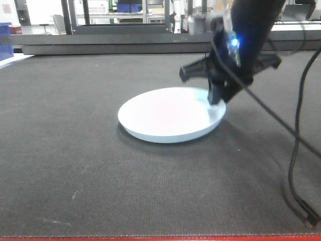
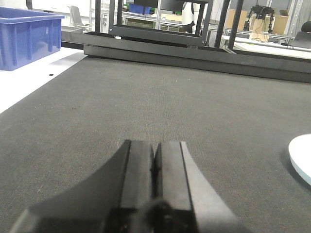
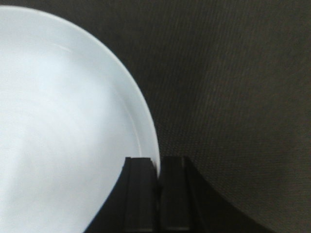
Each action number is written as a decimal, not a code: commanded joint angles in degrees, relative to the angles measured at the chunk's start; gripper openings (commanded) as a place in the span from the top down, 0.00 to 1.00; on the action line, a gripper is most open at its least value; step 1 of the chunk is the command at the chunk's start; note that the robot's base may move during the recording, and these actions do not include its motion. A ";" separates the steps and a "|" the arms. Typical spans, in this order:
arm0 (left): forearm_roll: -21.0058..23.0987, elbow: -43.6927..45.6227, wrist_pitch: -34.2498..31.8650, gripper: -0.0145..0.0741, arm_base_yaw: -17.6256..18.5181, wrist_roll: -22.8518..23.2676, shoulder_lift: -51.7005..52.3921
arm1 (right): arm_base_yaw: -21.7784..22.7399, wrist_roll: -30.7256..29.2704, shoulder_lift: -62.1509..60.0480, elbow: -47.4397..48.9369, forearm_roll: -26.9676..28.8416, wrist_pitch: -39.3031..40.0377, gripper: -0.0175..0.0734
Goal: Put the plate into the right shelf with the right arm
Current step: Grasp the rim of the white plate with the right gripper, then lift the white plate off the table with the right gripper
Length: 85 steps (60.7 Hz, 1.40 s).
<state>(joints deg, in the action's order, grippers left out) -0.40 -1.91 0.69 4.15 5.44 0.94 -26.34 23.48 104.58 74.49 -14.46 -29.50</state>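
Note:
The white plate [image 1: 168,113] is being lifted off the dark mat in the middle of the table. My right gripper [image 1: 218,98] holds on from above at the plate's right rim. In the right wrist view the gripper [image 3: 158,167] is shut with the thin rim of the plate [image 3: 63,121] between its fingers. My left gripper [image 2: 155,145] is shut and empty, well above the mat, with the plate's edge [image 2: 301,158] far to its right. The steel shelf is out of view.
A blue plastic bin [image 2: 26,36] stands at the far left on a white surface. A black rail [image 2: 194,51] runs along the mat's far edge. A black cable [image 1: 296,150] hangs down to the mat at the right. The table's red front edge [image 1: 160,238] is near.

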 commanded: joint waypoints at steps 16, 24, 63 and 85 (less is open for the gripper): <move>-0.01 -0.31 -5.30 0.89 -0.11 0.34 0.68 | 0.05 -0.59 -20.64 -4.64 -2.40 2.67 0.75; -0.01 -0.31 -5.30 0.89 -0.11 0.34 0.68 | 0.05 -0.59 -27.86 -10.89 -2.81 4.66 0.75; -0.01 -0.31 -5.30 0.89 -0.11 0.34 0.68 | 0.05 -3.01 -69.55 -38.32 -2.96 10.72 0.75; -0.01 -0.31 -5.30 0.89 -0.11 0.34 0.68 | 0.05 -4.98 -84.95 -38.32 -2.98 13.62 0.75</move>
<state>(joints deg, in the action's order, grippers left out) -0.40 -1.91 0.69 4.15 5.44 0.94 -26.34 19.07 21.37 34.63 -16.15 -22.75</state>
